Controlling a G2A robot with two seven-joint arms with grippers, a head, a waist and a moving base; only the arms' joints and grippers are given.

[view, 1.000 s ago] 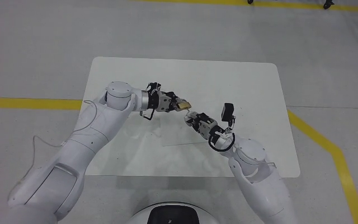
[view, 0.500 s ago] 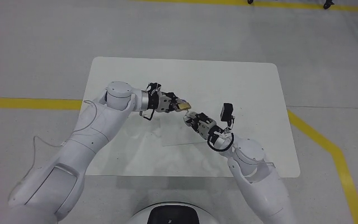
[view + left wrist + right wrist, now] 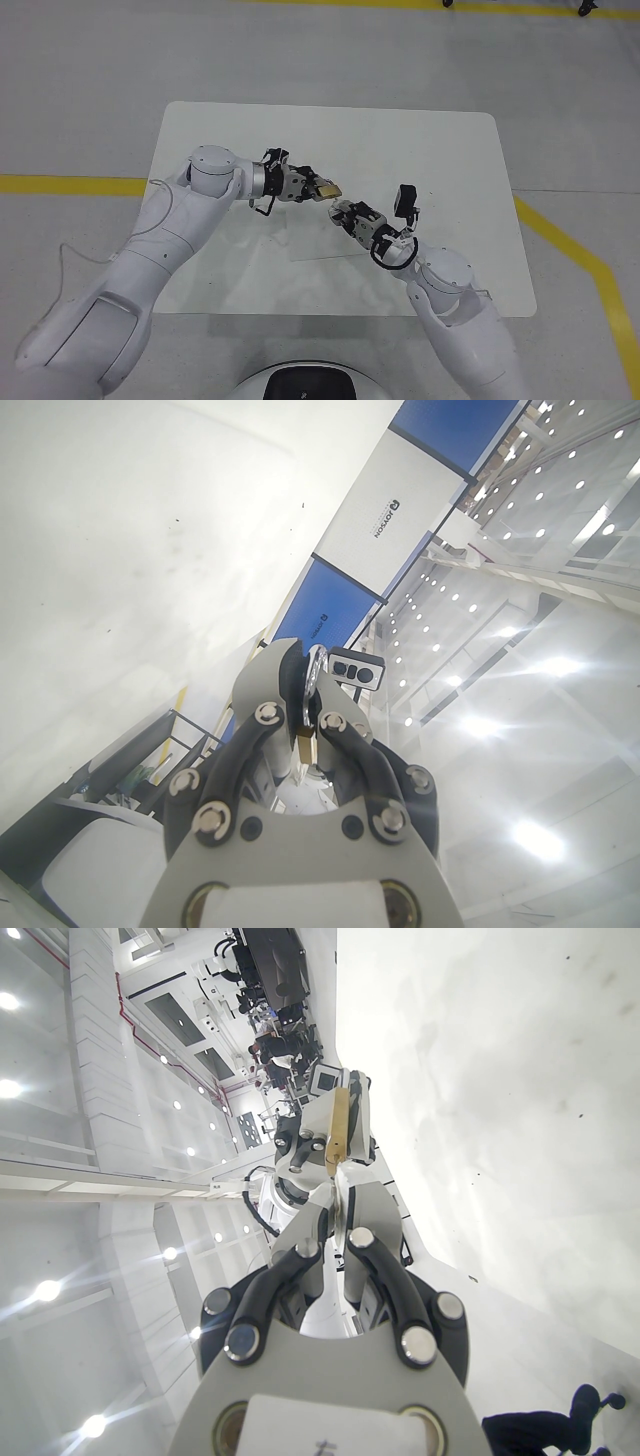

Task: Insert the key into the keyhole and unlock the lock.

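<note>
Both arms meet nose to nose over the middle of the white table (image 3: 230, 130). The left tool (image 3: 316, 186) comes in from nine o'clock, clamped tight on the brass lock (image 3: 328, 188), which juts out past the fingertips and points toward four o'clock. From five o'clock comes the right tool (image 3: 344, 210), pinched together on the silver key (image 3: 338, 1200) and sitting just beside the lock. In the right wrist view the key is edge-on between the grey fingers (image 3: 307, 1220). Its tip is right up against the near end of the lock, with blade and brass body lined up almost end to end. Whether that tip is actually inside the keyhole, I can't tell from here. In the left wrist view the lock shows as a thin brass sliver squeezed between that tool's own fingers. Just past the fingertips sits the black camera box (image 3: 356, 672) on the other arm's wrist, very near the meeting point. In the top view that same box stands at three o'clock of the key, off to the side of the line between key and lock. Around the table lies grey floor, with a yellow floor line (image 3: 60, 185) running off at nine o'clock and another angling past the table at three o'clock.
</note>
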